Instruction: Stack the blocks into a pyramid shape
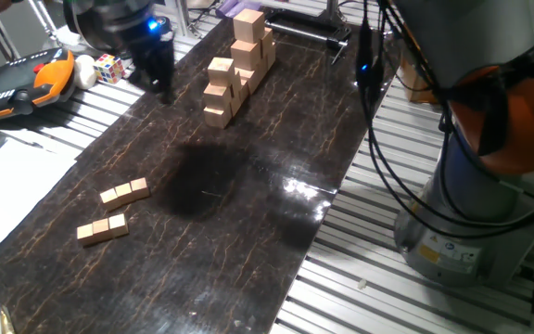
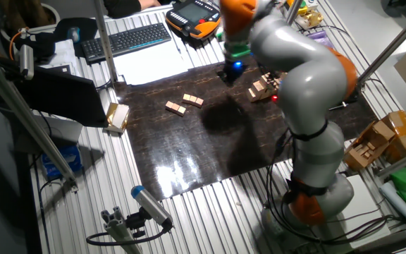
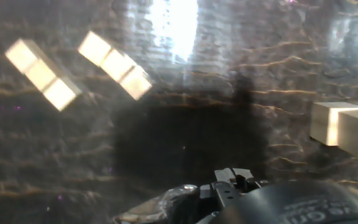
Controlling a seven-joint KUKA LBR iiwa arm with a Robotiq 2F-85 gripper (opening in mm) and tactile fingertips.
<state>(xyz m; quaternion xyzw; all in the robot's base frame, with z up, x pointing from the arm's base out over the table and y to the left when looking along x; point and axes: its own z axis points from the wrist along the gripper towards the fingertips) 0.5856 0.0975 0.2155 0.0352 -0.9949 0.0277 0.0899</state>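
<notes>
Six small tan blocks lie flat on the dark mat in two short rows of three. One row [image 1: 124,193] is nearer the mat's middle, the other row [image 1: 102,228] nearer the front edge. They also show in the other fixed view [image 2: 193,100] [image 2: 175,107] and in the hand view [image 3: 115,65] [image 3: 42,74]. No pyramid of small cubes stands anywhere. My gripper [image 1: 160,82] hangs above the far left of the mat, well away from the rows and holding nothing I can see. It is blurred, but the jaws are shut.
A tall stepped stack of larger pale blocks [image 1: 237,65] stands at the far middle of the mat [image 1: 248,204]. A multicoloured puzzle cube [image 1: 109,67] and an orange teach pendant [image 1: 17,83] lie off the mat's far left. Paper and a keyboard [image 2: 129,41] lie beside the mat.
</notes>
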